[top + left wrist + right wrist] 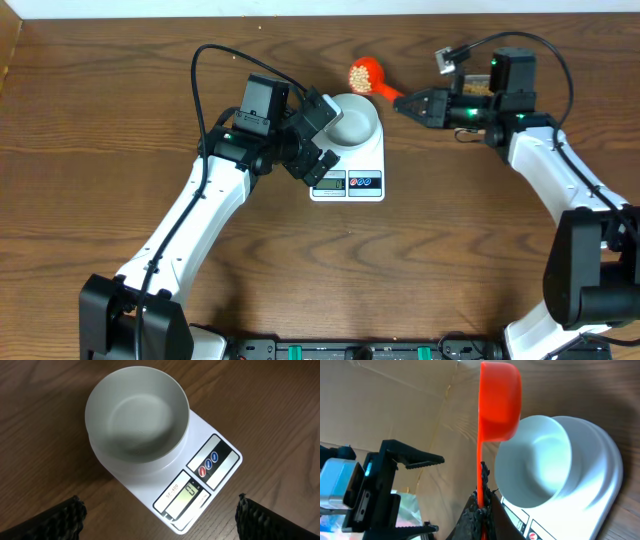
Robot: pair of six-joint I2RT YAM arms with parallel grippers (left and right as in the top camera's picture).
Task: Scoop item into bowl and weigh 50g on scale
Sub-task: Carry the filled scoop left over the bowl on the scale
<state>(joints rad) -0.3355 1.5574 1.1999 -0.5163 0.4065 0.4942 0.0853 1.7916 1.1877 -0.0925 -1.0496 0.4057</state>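
Note:
The pale bowl (352, 120) stands empty on the white scale (350, 172); the scale's display (184, 496) shows 0. My right gripper (408, 103) is shut on the handle of an orange scoop (364, 74) filled with tan beans, held just behind and slightly right of the bowl. In the right wrist view the scoop (499, 402) hangs beside the bowl's rim (532, 462). My left gripper (318, 130) is open and empty, hovering at the scale's left side; its fingertips (160, 515) frame the display. The bowl (137, 415) fills the upper left part of its view.
A clear tub with beans (474, 88) sits behind my right wrist, mostly hidden. The left arm (190, 215) crosses the left half of the wooden table. A black gripper (380, 487) shows in the right wrist view.

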